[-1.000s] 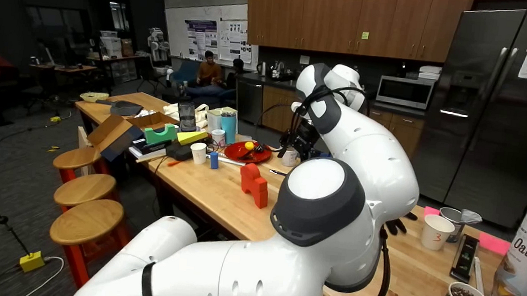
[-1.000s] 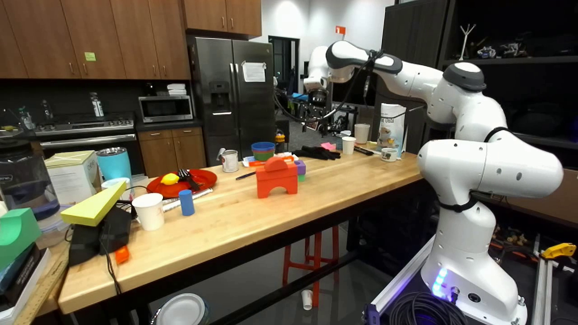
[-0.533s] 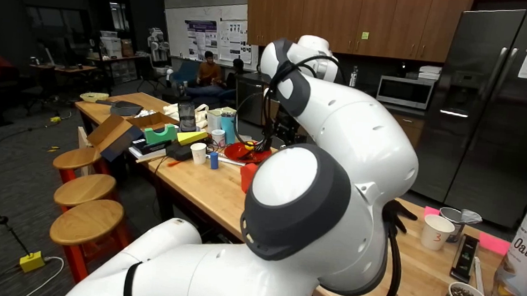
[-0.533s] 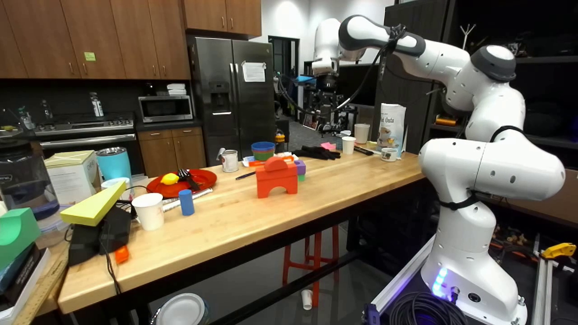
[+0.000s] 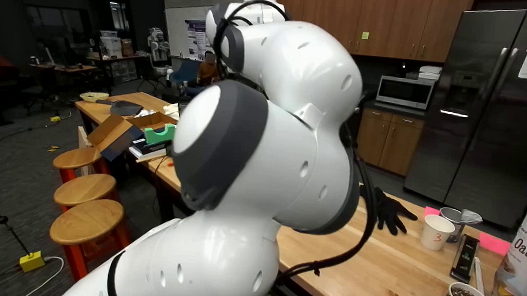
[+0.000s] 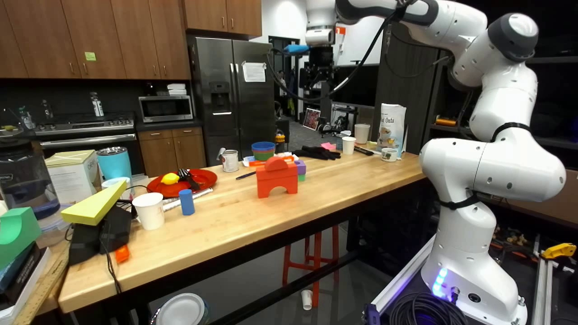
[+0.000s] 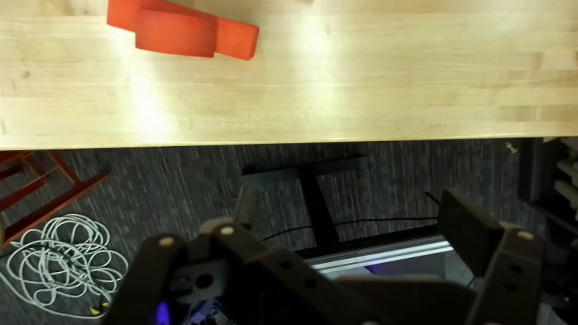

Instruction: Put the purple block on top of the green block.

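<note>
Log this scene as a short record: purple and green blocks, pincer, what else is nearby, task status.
Purple block: on top of the green block
Pincer: open, nothing in its grasp, above tabletop height
Nearby: arch-shaped orange-red block, upright, partly hiding both blocks in an exterior view; black glove lying on the table
Task status: looks done, though how squarely the two sit is partly hidden

Green block point(image 6: 302, 177) partly hidden behind orange-red block point(image 6: 277, 177).

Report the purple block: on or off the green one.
On: in an exterior view, the purple block sits on the green block, no gap showing.
</note>
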### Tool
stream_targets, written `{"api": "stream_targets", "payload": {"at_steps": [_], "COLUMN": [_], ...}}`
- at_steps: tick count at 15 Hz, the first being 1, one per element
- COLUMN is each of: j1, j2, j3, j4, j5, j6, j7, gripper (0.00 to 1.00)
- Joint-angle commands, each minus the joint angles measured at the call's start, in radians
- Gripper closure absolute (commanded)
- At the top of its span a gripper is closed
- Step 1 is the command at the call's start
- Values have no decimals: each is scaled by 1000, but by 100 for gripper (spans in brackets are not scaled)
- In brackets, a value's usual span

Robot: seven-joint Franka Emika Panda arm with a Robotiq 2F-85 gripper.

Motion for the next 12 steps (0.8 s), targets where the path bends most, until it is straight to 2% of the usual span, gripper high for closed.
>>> {"api": "stream_targets", "payload": {"at_steps": [1, 4, 7, 10, 12], "j1": [-55, -119, -229, -372, -472], "j2": [187, 280, 363, 438, 487], "j3": [35, 72, 139, 247, 347], "j4": [77, 91, 66, 16, -34], "j5": [28, 62, 126, 226, 294], "j6": [-1, 35, 109, 223, 320], "j7": [-120, -182, -197, -182, -184], "gripper": [0, 0, 0, 0, 0]}}
